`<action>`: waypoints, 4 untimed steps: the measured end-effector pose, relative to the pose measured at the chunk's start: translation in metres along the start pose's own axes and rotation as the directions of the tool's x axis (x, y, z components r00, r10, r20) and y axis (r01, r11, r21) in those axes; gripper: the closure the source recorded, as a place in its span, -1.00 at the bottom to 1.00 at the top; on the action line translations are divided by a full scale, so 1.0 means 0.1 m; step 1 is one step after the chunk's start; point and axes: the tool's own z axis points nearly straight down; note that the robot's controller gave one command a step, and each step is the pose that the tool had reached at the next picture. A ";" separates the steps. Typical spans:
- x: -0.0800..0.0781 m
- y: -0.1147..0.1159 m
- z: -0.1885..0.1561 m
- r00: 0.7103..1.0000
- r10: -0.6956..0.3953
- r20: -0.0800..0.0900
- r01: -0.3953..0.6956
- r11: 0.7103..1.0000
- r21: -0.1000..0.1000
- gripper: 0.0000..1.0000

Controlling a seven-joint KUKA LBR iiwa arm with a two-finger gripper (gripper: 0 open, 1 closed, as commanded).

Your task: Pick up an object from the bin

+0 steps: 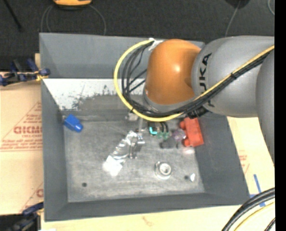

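Observation:
My gripper (134,141) reaches down below the orange wrist cover to the middle of the bin floor. Its metal tip is right at the upper end of a crumpled clear plastic piece (115,160) that stretches down and to the left. Whether it touches or holds that piece I cannot tell. Just right of the gripper lie a small teal thing (155,130) and a dark green and purple cluster (171,138). Further right is a red block (192,132). A round silver metal cap (163,169) sits in front of the gripper.
A blue capsule-shaped thing (72,123) lies near the left wall. A tiny white bit (192,177) rests at the front right. The arm and its orange cover hang over the bin's back right part and hide the floor there.

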 end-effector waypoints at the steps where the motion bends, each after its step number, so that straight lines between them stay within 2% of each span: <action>1: -0.08 0.05 1.15 0.846 -0.532 0.011 0.532 0.847 0.006 -1.00; 4: -0.13 0.05 1.10 0.856 -0.517 0.014 0.517 0.856 0.004 -1.00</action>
